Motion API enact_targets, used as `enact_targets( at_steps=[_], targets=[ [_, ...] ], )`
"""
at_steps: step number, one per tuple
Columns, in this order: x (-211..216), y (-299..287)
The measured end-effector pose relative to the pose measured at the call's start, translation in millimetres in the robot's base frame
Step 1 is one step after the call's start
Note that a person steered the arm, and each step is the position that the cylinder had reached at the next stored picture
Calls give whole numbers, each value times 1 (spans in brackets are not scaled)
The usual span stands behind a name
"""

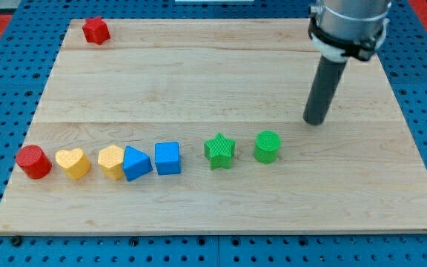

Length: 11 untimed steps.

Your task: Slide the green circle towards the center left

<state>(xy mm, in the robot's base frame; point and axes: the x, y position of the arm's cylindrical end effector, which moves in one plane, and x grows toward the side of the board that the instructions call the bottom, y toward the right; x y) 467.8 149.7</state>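
Observation:
The green circle (267,146) stands on the wooden board (221,74) right of centre, toward the view's bottom. My tip (316,121) rests on the board up and to the right of the green circle, a short gap away and not touching it. A green star (219,150) sits just left of the green circle.
A row runs leftward from the star: blue cube (167,158), blue triangle (136,163), yellow hexagon-like block (111,161), yellow heart (73,162), red circle (32,162). A red block (96,30) sits at the top left corner. Blue pegboard (421,148) surrounds the board.

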Motion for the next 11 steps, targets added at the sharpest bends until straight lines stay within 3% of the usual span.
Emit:
enact_targets(
  at_steps=[1,3,4,5,6,7,8,9,10,11],
  targets=[
    [74,-1],
    [-23,-114],
    [-20,-100],
    [-10,-47],
    [23,-72],
    [22,-134],
    [16,-145],
    [-47,-194],
    [-82,-294],
    [-60,-295]
  ],
)
